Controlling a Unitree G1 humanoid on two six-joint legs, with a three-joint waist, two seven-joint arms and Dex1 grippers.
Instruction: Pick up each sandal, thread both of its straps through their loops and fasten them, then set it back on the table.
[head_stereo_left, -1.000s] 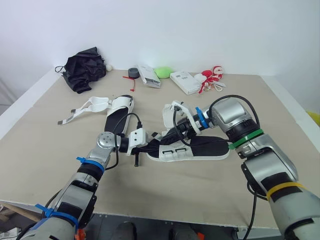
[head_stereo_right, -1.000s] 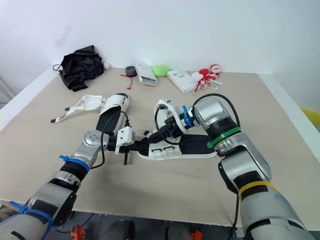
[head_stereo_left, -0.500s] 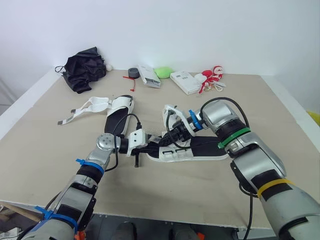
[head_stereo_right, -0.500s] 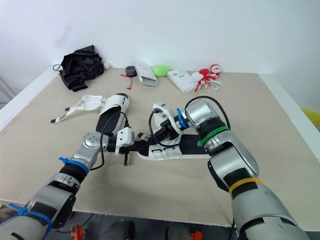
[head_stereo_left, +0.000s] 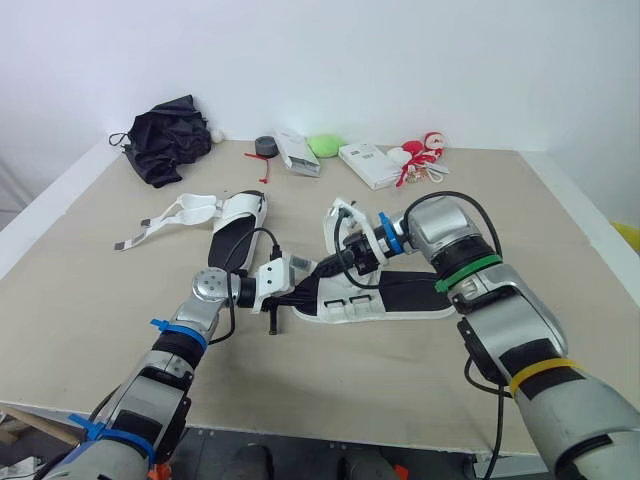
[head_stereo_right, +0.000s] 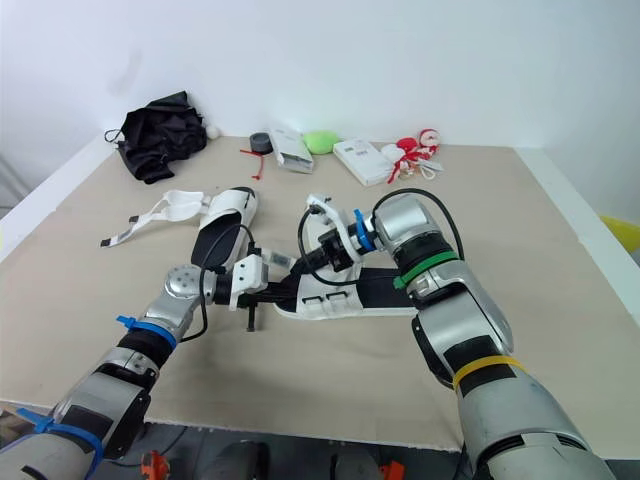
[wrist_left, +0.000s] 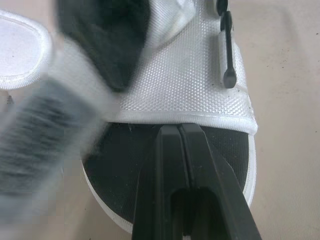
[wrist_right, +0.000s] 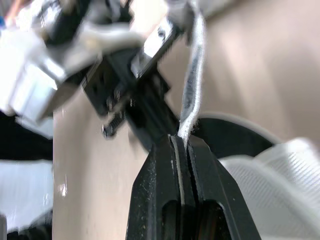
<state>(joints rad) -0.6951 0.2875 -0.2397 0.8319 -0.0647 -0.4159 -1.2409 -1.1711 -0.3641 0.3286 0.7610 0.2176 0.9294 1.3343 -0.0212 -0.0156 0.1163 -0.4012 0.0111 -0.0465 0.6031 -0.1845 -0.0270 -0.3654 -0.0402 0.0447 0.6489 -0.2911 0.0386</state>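
The sandal (head_stereo_left: 410, 300) is laid flat at the middle of the counter (head_stereo_left: 90, 300). The left gripper (wrist_left: 179, 131) is pressed together, its tips over the sandal's left end. One strap (wrist_right: 192, 95) is pinched by the right gripper (wrist_right: 180, 139) and held raised. A second sandal (head_stereo_left: 235, 215) is seen farther back, its straps loose.

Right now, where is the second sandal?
In the head views the second sandal lies on the robot's left, beyond the left gripper, nearer than the black cloth.
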